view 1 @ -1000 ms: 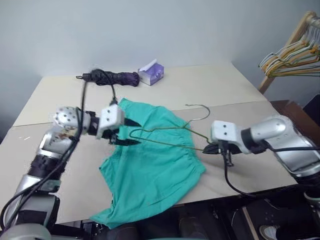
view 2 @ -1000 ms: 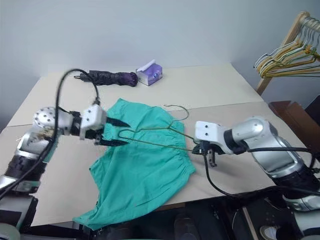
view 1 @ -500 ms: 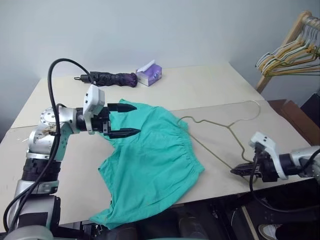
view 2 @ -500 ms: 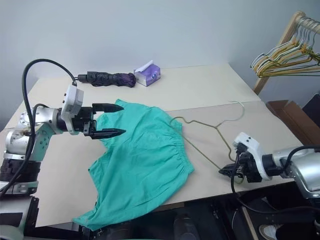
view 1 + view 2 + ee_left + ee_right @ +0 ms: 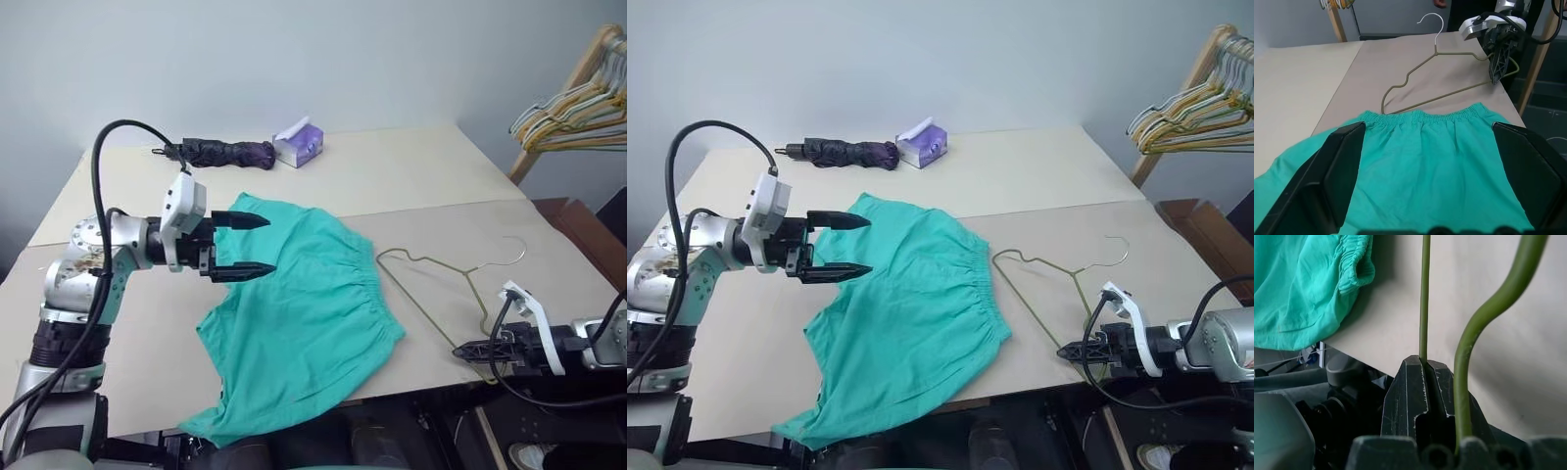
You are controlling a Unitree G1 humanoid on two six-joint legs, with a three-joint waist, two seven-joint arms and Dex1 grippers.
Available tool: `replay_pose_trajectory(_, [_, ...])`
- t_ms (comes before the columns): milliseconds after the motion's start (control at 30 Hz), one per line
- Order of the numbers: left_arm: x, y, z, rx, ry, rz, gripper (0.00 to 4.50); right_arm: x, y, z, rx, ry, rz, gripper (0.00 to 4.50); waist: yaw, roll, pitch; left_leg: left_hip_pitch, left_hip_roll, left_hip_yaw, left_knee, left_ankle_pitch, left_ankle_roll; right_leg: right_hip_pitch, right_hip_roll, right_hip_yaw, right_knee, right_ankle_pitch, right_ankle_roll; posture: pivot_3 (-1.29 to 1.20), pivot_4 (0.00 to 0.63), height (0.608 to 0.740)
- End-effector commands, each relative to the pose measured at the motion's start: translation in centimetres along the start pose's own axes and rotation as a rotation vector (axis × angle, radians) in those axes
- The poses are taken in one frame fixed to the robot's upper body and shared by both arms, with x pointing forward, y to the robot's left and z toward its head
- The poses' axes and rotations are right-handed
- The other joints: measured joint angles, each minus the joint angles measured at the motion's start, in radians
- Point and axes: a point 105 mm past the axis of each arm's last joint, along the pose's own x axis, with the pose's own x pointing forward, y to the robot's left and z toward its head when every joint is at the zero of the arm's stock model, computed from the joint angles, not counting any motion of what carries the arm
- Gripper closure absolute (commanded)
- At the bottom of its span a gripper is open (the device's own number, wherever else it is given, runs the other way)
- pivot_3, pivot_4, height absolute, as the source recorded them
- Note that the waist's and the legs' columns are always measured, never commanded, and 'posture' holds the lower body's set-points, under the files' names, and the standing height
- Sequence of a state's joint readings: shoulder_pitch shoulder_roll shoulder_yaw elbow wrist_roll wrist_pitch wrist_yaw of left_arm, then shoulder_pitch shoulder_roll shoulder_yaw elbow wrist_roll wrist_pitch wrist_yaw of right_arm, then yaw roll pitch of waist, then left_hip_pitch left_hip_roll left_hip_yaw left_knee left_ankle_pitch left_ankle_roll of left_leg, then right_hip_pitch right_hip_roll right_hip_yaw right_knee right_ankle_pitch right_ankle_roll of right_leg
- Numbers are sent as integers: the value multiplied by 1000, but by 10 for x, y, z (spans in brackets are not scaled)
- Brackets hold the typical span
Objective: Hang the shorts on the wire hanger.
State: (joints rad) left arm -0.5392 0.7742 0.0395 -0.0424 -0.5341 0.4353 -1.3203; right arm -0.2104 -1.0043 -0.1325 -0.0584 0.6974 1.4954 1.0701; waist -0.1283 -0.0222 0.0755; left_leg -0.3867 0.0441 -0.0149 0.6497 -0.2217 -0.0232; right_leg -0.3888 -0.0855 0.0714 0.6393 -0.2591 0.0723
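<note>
So rn the shorts are lying flat on the table, teal, elastic waistband facing the robot's right side, bottom hem drooping a bit over the near table edge. Wire hanger sits just beside that waistband, not touching afaict, hook pointing toward the far right. Right gripper is clenched on the hanger's near corner at the table edge; the wrist cam shows the thin wire pinched right between the black fingers, so it's got a solid hold to steer the thing. Left gripper hovers above the left part of the shorts w/ jaws spread wide, nothing in them, pointing across toward the hanger. My guess: hanger is kept off to the side so the right one can feed the wire into the waistband next. Folded umbrella and tissue pack sit at the back, well out of the way; bunch of pale hangers on a rack to the right.
</note>
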Motion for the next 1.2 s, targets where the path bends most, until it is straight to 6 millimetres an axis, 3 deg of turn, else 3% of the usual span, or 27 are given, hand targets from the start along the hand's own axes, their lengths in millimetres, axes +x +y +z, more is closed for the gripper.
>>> replay_pose_trajectory(33, [-5,3,14,53,-21,29,27,-4,15,10,-50,-25,56,4500,8,0,0,0,0,0,0,0,0,0,0,0,0,0,0,-75,66,740])
replay_pose_trajectory(500, [-6,-4,8,57,-5,35,27,-5,20,5,-111,63,77,4500,46,0,0,-1,0,0,-1,0,0,0,0,0,-4,0,0,-34,49,740])
replay_pose_trajectory(700, [-6,-7,6,61,0,38,27,12,14,22,-158,87,84,4500,50,0,0,-1,0,1,-1,0,0,0,0,0,-6,1,0,-6,27,740])
replay_pose_trajectory(833, [-5,-7,7,77,-3,46,27,26,-1,33,-164,107,57,4500,62,0,-1,-1,0,1,-1,0,0,0,0,-1,-7,3,-2,27,12,740])
replay_pose_trajectory(1033, [-7,-9,7,81,0,59,27,30,-12,48,-169,93,44,4500,86,0,-1,-3,0,1,-1,0,0,-1,0,-1,-9,6,-6,49,12,740])
replay_pose_trajectory(1200, [-8,-8,7,84,2,69,27,35,-8,65,-158,53,80,4500,89,0,-1,-3,0,1,-1,0,0,-1,0,-1,-8,7,-7,55,8,740])
